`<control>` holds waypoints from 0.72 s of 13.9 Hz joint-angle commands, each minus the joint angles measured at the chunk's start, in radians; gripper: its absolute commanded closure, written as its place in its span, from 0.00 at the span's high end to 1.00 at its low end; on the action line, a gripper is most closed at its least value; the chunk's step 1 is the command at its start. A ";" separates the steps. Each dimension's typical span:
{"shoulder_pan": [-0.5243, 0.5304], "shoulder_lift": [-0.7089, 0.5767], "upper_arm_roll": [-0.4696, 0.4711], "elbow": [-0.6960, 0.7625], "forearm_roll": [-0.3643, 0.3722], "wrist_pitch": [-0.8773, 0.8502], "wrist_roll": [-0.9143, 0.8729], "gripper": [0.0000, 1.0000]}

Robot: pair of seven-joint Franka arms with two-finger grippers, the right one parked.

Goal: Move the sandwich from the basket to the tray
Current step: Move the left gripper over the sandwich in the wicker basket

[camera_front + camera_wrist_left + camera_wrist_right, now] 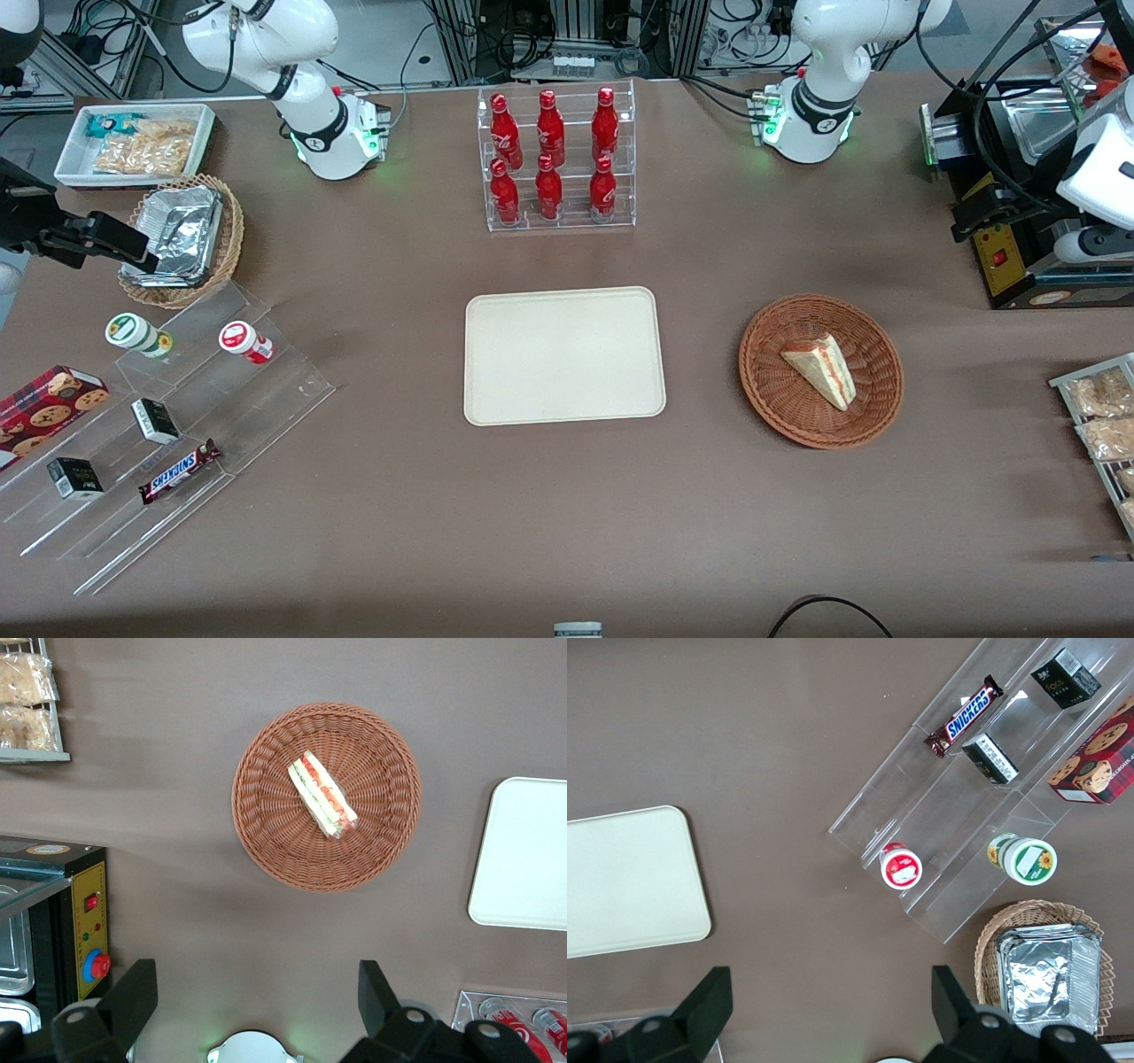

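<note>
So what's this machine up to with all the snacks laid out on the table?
It is set to move a sandwich from a round wicker basket onto the cream tray beside it. Nothing has been picked up yet: the sandwich lies in the basket and the tray is bare. The working arm's gripper hangs open, high above the table near the basket, holding nothing.

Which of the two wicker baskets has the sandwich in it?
The round reddish-brown woven basket toward the working arm's end holds the triangular white-bread sandwich. The lighter tan basket holds a foil container. The left hand hovers open above the table.
</note>
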 commanded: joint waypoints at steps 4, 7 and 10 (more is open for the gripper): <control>-0.007 0.027 0.003 0.007 0.001 -0.017 0.000 1.00; -0.013 0.114 0.000 -0.011 0.003 0.021 -0.008 1.00; -0.015 0.138 -0.012 -0.120 0.001 0.163 -0.043 1.00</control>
